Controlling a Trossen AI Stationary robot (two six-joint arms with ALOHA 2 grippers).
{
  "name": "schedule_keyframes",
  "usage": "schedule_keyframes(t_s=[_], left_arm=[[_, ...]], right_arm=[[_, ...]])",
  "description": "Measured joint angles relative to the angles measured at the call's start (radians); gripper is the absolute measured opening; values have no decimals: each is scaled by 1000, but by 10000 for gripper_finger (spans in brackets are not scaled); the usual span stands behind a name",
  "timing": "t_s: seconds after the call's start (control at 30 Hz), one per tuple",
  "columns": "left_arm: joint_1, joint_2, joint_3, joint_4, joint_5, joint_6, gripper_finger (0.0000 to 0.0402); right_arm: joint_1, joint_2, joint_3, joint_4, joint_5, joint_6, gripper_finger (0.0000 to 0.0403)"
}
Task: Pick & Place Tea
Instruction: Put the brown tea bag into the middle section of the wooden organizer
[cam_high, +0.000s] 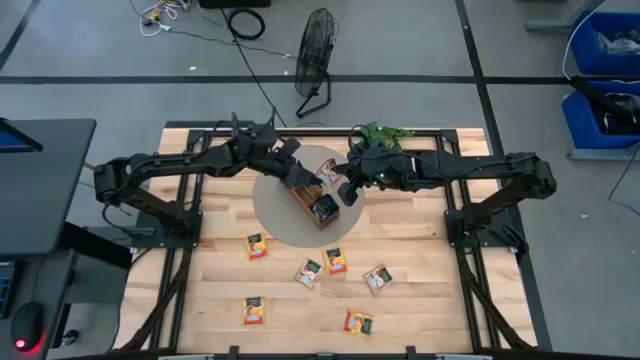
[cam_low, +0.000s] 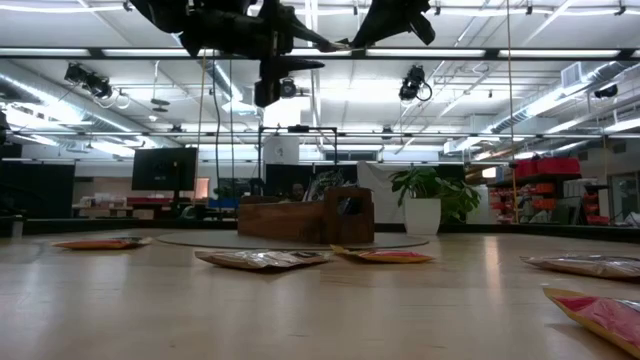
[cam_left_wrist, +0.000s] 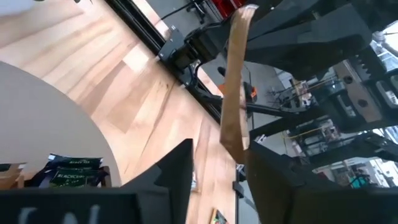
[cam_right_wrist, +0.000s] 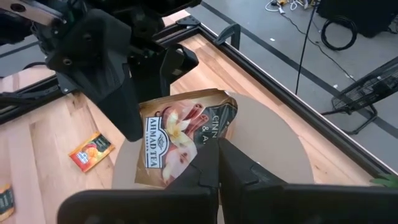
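Both arms meet above the round grey mat (cam_high: 275, 215) mid-table, over the wooden tray (cam_high: 312, 203). The right gripper (cam_right_wrist: 217, 163) is clamped tight on one edge of a beige sachet (cam_right_wrist: 180, 135), holding it in the air above the mat; its face reads AHMAD TEA w/ cinnamon sticks and a pale flower. The left gripper (cam_left_wrist: 217, 163) is at the sachet's other end: jaws partly open, one finger (cam_left_wrist: 180, 171) on each side of the sachet, seen edge-on there as a thin tan strip. Whether those fingers actually touch it can't be told from the wrist view.

In the tray, a dark teal sachet (cam_left_wrist: 69, 171) stands in one compartment. Six more sachets lie loose on the tabletop nearer the front edge, e.g. an orange one (cam_high: 257, 246) and another (cam_high: 254, 310), plus a pale one (cam_high: 377, 278), all well apart from the tray. A green plant (cam_high: 385, 133) sits at the table's far edge, behind the right arm.
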Motion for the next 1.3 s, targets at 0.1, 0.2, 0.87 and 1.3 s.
schedule_keyframes(t_s=[0.1,0.2,0.87,1.3], left_arm=[[2,0,0,12,4,1,105],[2,0,0,11,3,5,55],[3,-2,0,-3,73,86,3],[0,-2,-1,-1,121,132,2]], right_arm=[[-1,0,0,0,-19,-6,0],[-1,0,0,1,-26,-6,0],[-61,-76,0,3,-207,72,57],[-250,-142,0,-9,-650,281,195]])
